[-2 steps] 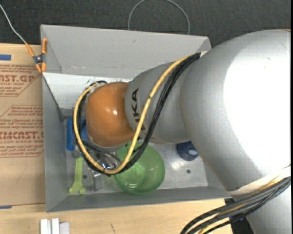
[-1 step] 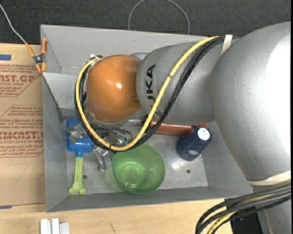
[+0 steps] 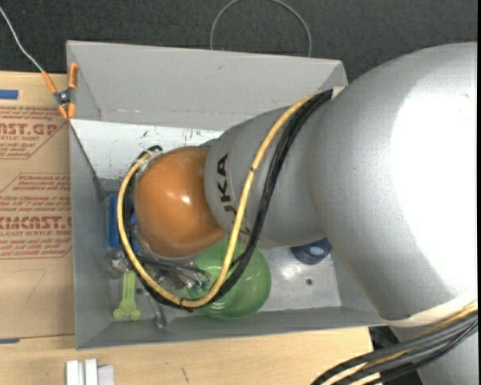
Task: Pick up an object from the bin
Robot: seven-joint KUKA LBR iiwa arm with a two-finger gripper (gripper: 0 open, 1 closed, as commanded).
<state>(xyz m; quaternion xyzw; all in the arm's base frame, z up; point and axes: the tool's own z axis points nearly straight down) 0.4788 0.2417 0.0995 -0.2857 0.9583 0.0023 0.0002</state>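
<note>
A round green thing (image 3: 252,289), glossy and bulging, lies on the floor of the bin (image 3: 204,66) near the front wall, about midway along it. The gripper (image 3: 175,279) is down right at its left side, its metal parts low in the front-left corner, and from here I cannot tell whether it is released or clenched. Above it sits the orange cover (image 3: 172,203), with yellow and black cables (image 3: 252,199) looping round it and back up the arm (image 3: 401,183). The arm comes in from the right, bent steeply down into the bin. The letters "KA" read on its grey wrist. A pale green stick (image 3: 127,293) lies just left of the gripper, and a blue piece (image 3: 311,253) peeks out under the arm.
</note>
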